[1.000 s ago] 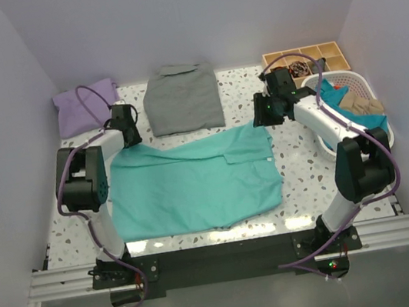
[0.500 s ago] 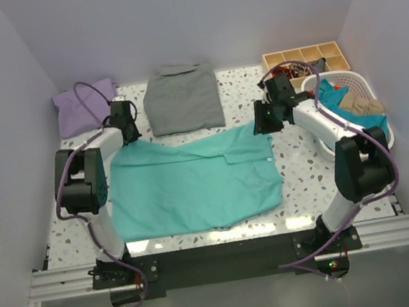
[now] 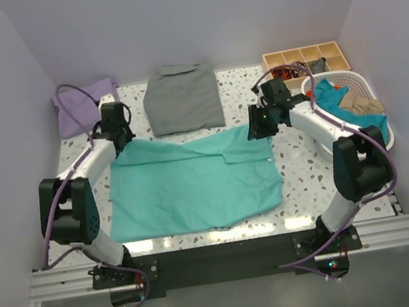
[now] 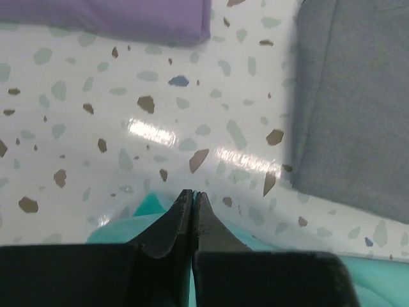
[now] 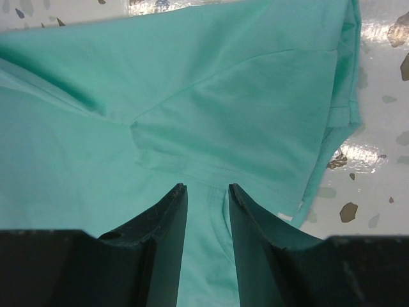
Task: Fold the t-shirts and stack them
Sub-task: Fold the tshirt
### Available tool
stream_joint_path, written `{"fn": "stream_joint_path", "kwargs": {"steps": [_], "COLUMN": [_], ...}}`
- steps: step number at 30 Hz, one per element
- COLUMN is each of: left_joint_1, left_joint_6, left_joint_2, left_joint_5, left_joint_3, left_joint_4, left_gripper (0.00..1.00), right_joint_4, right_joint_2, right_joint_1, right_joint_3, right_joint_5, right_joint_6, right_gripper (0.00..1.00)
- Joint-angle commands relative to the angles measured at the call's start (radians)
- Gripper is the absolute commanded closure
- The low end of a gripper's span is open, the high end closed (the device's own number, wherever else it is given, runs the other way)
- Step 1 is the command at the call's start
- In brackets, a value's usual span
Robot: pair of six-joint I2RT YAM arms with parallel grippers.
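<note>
We see a white, speckled worktop (image 3: 305, 176) boxed in by three plain pale-lavender walls: a back wall (image 3: 190, 15) and one at each side. Light leaves bright glare patches (image 3: 225, 233) near the worktop's front edge, where an aluminium rail (image 3: 392, 231) runs across.

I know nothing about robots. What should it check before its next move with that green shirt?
1. Left claw shut at the turquoise shirt's far left corner: ok.
2. Cloth truly pinched in it: cannot tell.
3. Right claw gripping too: not ok, open above the cloth.
4. Shirt spread flat: not ok, creased and folded over at the far right.
5. Grey shirt folded behind, out of the way: ok.
</note>
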Motion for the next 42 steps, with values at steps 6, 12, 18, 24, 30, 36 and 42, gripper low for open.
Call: {"fn": "stream_joint_path", "kwargs": {"steps": [6, 12, 18, 24, 30, 36, 42], "left_joint_1": [-0.008, -0.013, -0.013, -0.013, -0.013, -0.013, -0.013], "left_joint_6": [-0.075, -0.107, -0.154, -0.182, -0.159, -0.127, -0.135], "left_joint_2": [-0.176, -0.268, -0.340, -0.353, -0.386, -0.333, -0.282], "left_joint_5": [-0.035, -0.057, -0.064, -0.107, -0.161, -0.084, -0.084], "left_joint_3": [-0.185, -0.239, -0.323, -0.371, -0.343, -0.300, -0.348], "left_joint_4": [0.009, -0.028, -0.080, -0.127, -0.126, -0.087, -0.049], "left_gripper": [1.00, 1.00, 1.00, 0.40, 0.34, 0.34, 0.39], "right_joint_4": [0.009, 0.003, 0.002, 0.003, -0.002, -0.006, -0.002], "right_joint_2": [0.001, -0.010, -0.021, -0.038, -0.036, -0.007, -0.001], "right_joint_1": [0.015, 0.021, 0.031, 0.034, 0.034, 0.034, 0.034], "right_joint_3": [-0.018, -0.035, -0.055, -0.067, -0.041, 0.006, 0.023], "right_joint_5": [-0.045, -0.042, -0.039, -0.024, -0.012, -0.012, -0.018], "right_joint_6": [0.003, 0.006, 0.007, 0.007, 0.003, -0.001, 0.003], "right_gripper": [0.64, 0.64, 0.62, 0.59, 0.59, 0.58, 0.58]}}
